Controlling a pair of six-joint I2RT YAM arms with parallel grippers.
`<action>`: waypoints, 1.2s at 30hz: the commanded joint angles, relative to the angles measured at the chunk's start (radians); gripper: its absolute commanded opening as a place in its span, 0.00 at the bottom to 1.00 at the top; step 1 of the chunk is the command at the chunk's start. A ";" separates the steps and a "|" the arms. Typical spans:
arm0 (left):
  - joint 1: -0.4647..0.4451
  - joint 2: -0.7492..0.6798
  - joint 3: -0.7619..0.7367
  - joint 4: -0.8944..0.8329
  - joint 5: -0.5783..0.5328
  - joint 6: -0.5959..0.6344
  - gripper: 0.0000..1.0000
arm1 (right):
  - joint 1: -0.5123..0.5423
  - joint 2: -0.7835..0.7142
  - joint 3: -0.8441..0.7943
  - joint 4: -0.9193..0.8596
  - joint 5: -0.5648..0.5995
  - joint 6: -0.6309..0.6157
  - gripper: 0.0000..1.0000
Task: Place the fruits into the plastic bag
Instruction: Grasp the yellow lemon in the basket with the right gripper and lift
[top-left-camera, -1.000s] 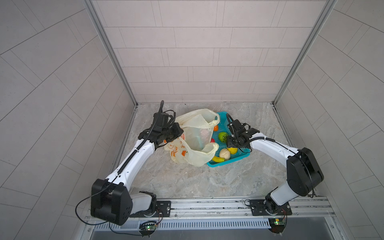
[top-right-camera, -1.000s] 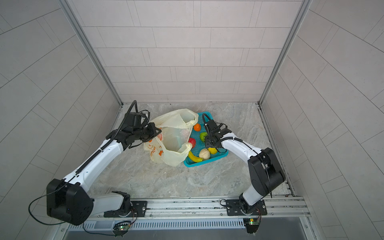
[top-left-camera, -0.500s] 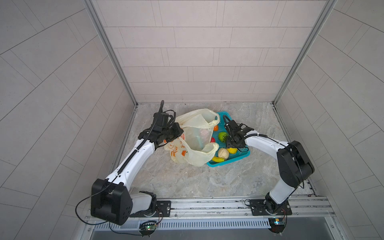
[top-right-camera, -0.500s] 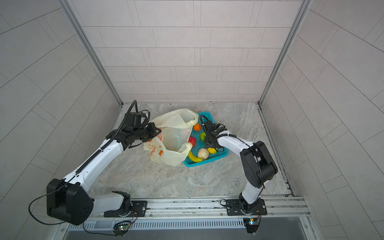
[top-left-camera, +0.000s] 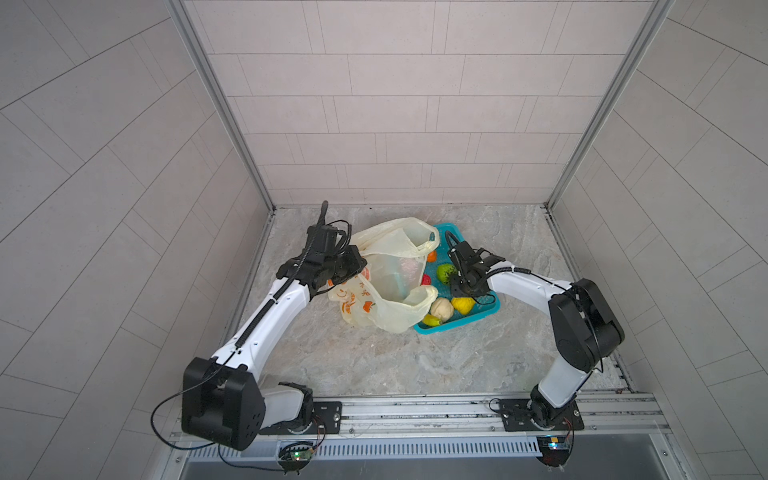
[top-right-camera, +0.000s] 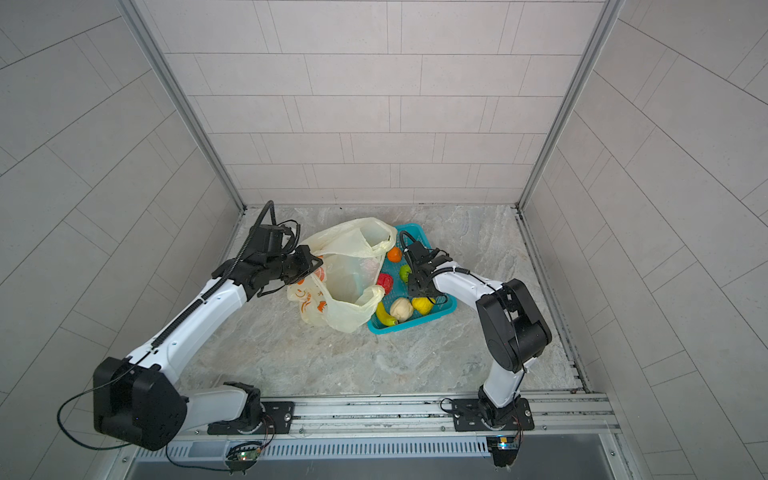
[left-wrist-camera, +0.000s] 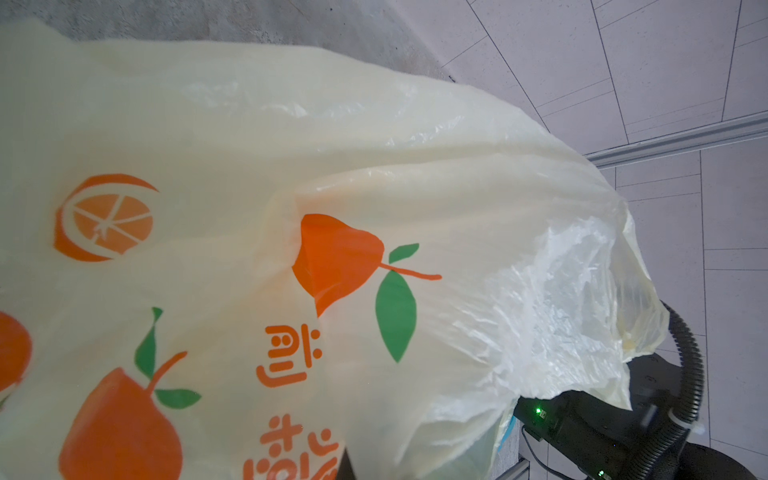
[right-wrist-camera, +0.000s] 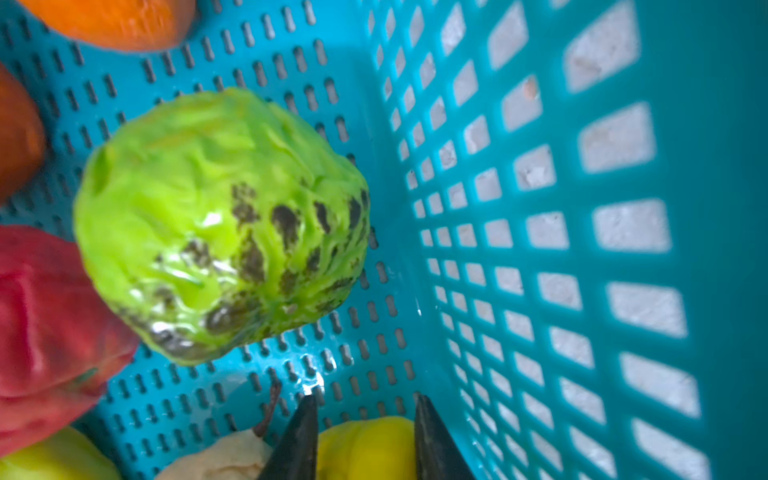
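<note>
- Since a second ago the right gripper (right-wrist-camera: 363, 409) has shifted a little left in the teal basket (top-left-camera: 478, 316), and its fingers have drawn closer. The bag, the basket and the left arm lie as before.
- The right claw is clamped on the bumpy yellow piece (top-left-camera: 464, 305), with one finger against each side of it, low inside the basket.
- The left gripper (top-left-camera: 359, 266) is pinched together on the left rim of the plastic bag (top-left-camera: 386, 309) and holds it lifted with the mouth gaping.
- The bag stands mid-tabletop (top-left-camera: 374, 365) toward the far edge, and its right side laps over the basket's left rim.
- Seven fruits are in the basket:
  - An orange one (top-right-camera: 394, 254) lies at the far end, and an orange-brown one left of the green one.
  - The green one and the red one (top-right-camera: 385, 282) are in the middle, the red one against the bag.
  - Along the near rim lie the banana (top-right-camera: 384, 316), the beige round one (top-right-camera: 401, 308), then the yellow piece.
</note>
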 joint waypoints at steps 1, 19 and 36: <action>0.005 -0.004 0.001 -0.019 -0.012 0.024 0.00 | 0.002 -0.068 -0.007 -0.030 -0.010 -0.014 0.28; 0.004 -0.006 -0.003 -0.013 0.003 0.027 0.00 | 0.001 -0.196 0.068 -0.223 0.042 -0.031 0.76; 0.004 -0.015 -0.017 -0.010 -0.001 0.027 0.00 | -0.039 -0.078 0.005 -0.243 -0.069 0.126 0.74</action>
